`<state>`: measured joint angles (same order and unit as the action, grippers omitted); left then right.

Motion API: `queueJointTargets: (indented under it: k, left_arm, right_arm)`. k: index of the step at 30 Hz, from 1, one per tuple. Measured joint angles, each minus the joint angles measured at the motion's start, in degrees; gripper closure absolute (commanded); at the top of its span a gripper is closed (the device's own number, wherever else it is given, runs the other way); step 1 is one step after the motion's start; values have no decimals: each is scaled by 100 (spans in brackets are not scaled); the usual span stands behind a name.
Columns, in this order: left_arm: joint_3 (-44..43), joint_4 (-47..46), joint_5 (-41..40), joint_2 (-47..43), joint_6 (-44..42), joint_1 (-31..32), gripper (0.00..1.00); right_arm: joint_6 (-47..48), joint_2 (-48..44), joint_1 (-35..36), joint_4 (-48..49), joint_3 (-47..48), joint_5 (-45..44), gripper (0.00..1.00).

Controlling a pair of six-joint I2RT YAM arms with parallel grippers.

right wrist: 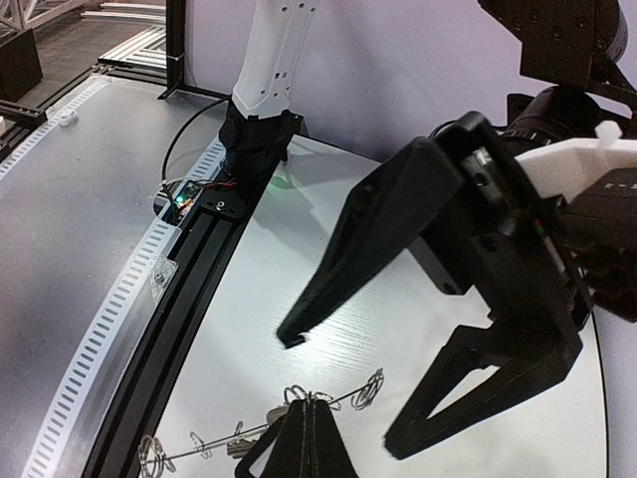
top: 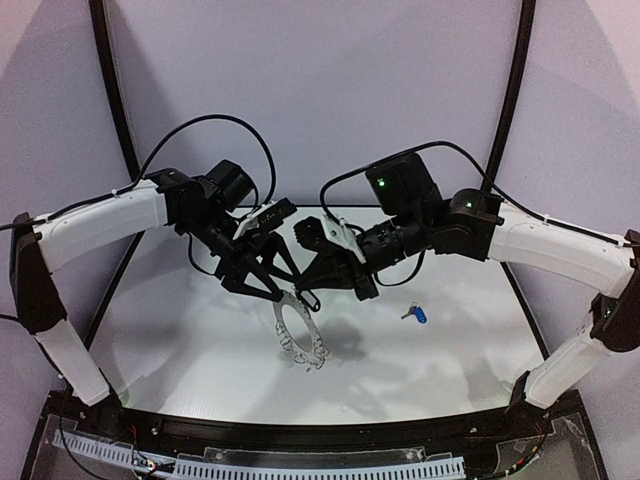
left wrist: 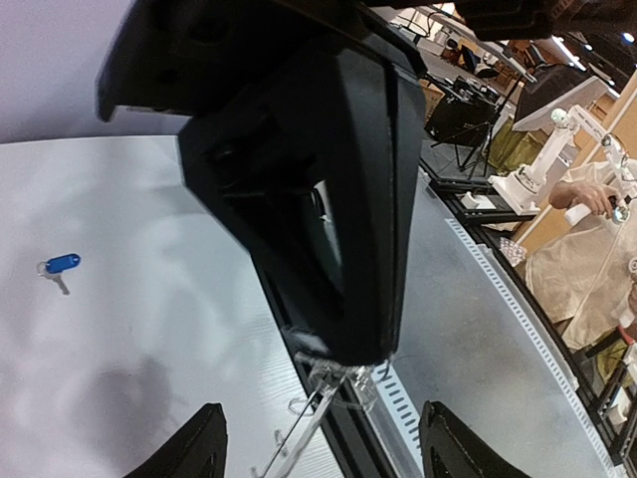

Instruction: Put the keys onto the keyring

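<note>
The keyring (top: 281,322) hangs tilted above the table's middle, its lower rim near the surface. My right gripper (top: 302,291) is shut on its upper rim. In the right wrist view the ring (right wrist: 199,453) shows edge-on, with wire clips, in the closed fingers (right wrist: 317,423). A silver key (right wrist: 244,444) with a black tag hangs at the ring beside those fingers. My left gripper (top: 268,288) is open, its fingers (right wrist: 328,289) either side of the ring's top, touching nothing. The blue-tagged key (top: 415,313) lies on the table to the right and shows in the left wrist view (left wrist: 60,265).
A black rail (top: 300,440) and a slotted cable duct (top: 320,468) run along the near table edge. Dark curved posts (top: 112,90) stand at the back left and right. Cables loop above both wrists.
</note>
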<state>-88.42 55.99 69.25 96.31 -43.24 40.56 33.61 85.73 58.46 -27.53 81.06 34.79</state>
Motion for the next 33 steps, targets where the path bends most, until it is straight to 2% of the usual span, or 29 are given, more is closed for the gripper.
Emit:
queueJointTargets:
  k: [5,10,15,24,33]
  left_arm:
    - [-9,140,-96,35,-127,177,41]
    - [-15,247,-114,74,-275,181,42]
    - [-15,293,-105,76,-426,177,48]
    - [-81,402,-85,129,-546,175,52]
    - [-428,796,2,391,-791,177,59]
  right_arm:
    - [7,15,0,0,37,20,100]
    - [7,17,0,-2,70,31,100]
    - [22,17,0,-52,70,55,100]
    - [81,17,0,-122,81,306,100]
    - [173,17,0,-245,170,485,100]
